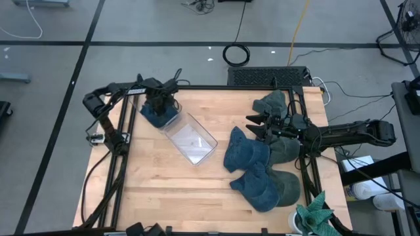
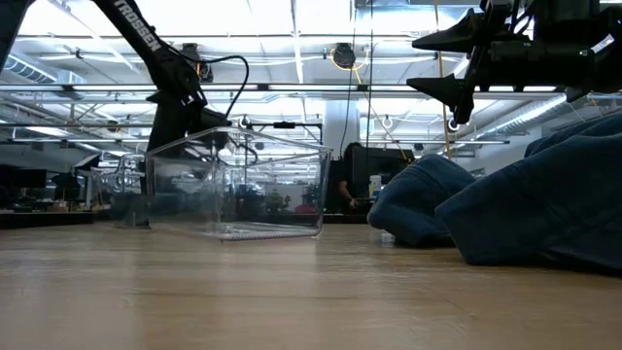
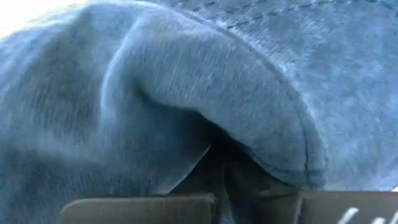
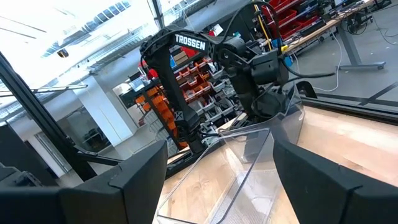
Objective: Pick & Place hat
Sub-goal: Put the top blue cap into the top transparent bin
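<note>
A clear plastic bin (image 1: pixel 191 139) lies slantwise on the table's left half, and it also shows in the low view (image 2: pixel 238 185). A blue hat (image 1: pixel 155 118) sits at the bin's far-left end, under my left gripper (image 1: pixel 159 103). In the left wrist view the blue hat (image 3: pixel 205 93) fills the picture, and my left gripper (image 3: pixel 258 208) is shut on it. My right gripper (image 1: pixel 252 126) hovers open over the right-hand heap of hats (image 1: pixel 248 156), lifted clear of them (image 2: pixel 432 63); its wrist view (image 4: pixel 217 180) looks toward the bin. My left gripper comes at the blue hat from above, pointing down. A fold of the hat's cloth (image 3: pixel 249 155) runs in between the two fingers (image 3: pixel 140 208). The hat's lower part lies at the bin's far-left end; how many layers are caught I cannot tell.
Several more hats, blue (image 1: pixel 259 189) and grey-green (image 1: pixel 275 103), are heaped on the table's right half (image 2: pixel 554 194). A green potted plant stands at the near-right corner. Bare wood (image 1: pixel 164 190) shows toward the near-left. Black frame rails run along the table's sides.
</note>
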`<state>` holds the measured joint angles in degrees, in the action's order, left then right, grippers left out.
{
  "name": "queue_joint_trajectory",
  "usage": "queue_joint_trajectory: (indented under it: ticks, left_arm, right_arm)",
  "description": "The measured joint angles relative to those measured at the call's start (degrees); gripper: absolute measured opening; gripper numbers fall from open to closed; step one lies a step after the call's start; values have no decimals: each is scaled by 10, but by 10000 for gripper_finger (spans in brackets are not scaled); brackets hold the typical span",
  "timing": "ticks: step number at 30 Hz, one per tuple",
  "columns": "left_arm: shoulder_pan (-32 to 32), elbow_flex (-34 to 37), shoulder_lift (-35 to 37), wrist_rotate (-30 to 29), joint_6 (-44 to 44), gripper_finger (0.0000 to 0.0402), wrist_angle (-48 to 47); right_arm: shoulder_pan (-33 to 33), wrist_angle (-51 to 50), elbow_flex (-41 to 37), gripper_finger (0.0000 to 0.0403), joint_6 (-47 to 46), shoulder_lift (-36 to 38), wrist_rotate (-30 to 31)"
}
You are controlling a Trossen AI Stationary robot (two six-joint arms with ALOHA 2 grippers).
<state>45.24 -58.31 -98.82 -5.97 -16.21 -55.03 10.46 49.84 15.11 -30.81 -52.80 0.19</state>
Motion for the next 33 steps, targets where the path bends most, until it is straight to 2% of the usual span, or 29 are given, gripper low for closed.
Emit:
queue_joint_trajectory:
  ticks: [6,14,19,23,26,28,33]
  left_arm:
    - [-2,0,61,-14,-1,7,-7]
    - [-11,0,181,-16,-41,43,-8]
    - [-40,0,272,-11,-51,67,36]
    - [-77,0,352,56,-41,105,93]
    - [-109,0,404,103,4,147,141]
    - [-128,0,434,115,35,178,165]
    - [-172,0,482,121,48,242,192]
  right_arm:
    - [0,0,0,279,0,0,0]
    - [0,0,0,279,3,0,-1]
    - [0,0,0,279,16,0,-2]
    - [0,0,0,279,17,0,-3]
    - [0,0,0,279,19,0,-4]
    - [-4,0,0,279,28,0,-6]
    - [-36,0,0,279,56,0,-9]
